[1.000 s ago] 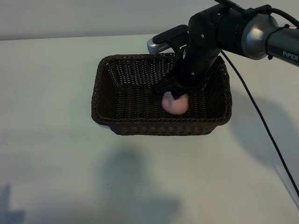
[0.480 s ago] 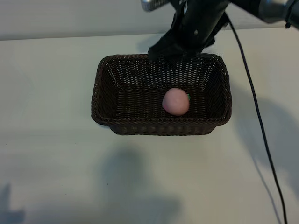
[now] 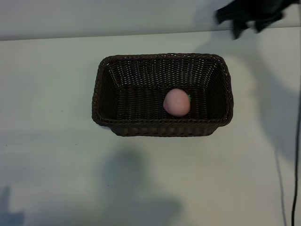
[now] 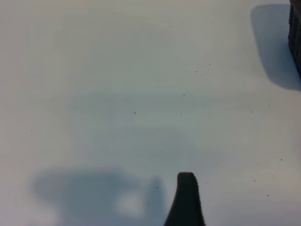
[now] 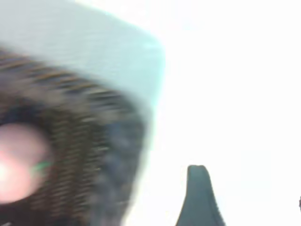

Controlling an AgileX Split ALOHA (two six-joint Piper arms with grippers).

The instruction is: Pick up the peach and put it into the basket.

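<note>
The pale-pink peach (image 3: 177,102) lies inside the dark-brown woven basket (image 3: 162,56), towards its right front, loose and touched by nothing. My right gripper (image 3: 247,29) hangs high beyond the basket's far right corner, open and empty. The right wrist view shows the peach (image 5: 19,162) in the basket (image 5: 80,155) off to one side, with one dark fingertip (image 5: 197,188) over bare table. The left arm is outside the exterior view; its wrist view shows a single fingertip (image 4: 186,197) above the table, nothing against it, and a corner of the basket (image 4: 296,33).
The basket stands mid-table on a pale tabletop (image 3: 56,155). A black cable (image 3: 296,188) runs down the right edge. Soft shadows fall across the front of the table.
My right gripper let go of the peach, which stays in the basket, then rose out of the basket and swung back and to the right. The basket has not moved.
</note>
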